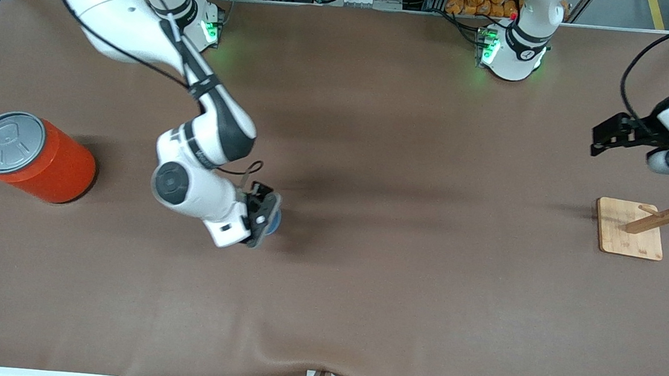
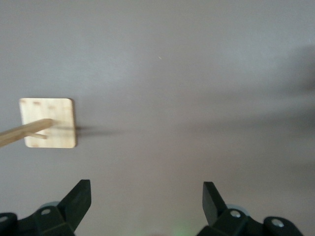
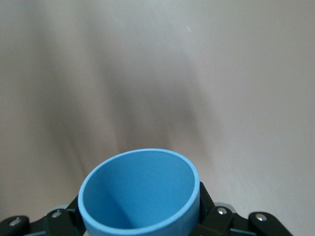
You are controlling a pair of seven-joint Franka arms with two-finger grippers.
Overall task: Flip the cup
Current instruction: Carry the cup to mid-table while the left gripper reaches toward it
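Note:
The light-blue cup (image 3: 140, 194) sits between the fingers of my right gripper (image 3: 141, 216), which is shut on its sides. In the right wrist view the cup's open mouth faces the camera and its inside is empty. In the front view only a sliver of the cup (image 1: 274, 224) shows under the right gripper (image 1: 265, 218), low over the brown table, toward the right arm's end. Whether the cup touches the table I cannot tell. My left gripper (image 1: 604, 139) hangs open and empty over the left arm's end of the table; its fingers (image 2: 78, 196) stand wide apart.
A large orange can (image 1: 40, 156) with a grey lid stands at the right arm's end. A wooden stand on a square base (image 1: 630, 229) stands at the left arm's end and shows below the left gripper as a square base (image 2: 49, 123). The cloth bulges at the front edge (image 1: 319, 362).

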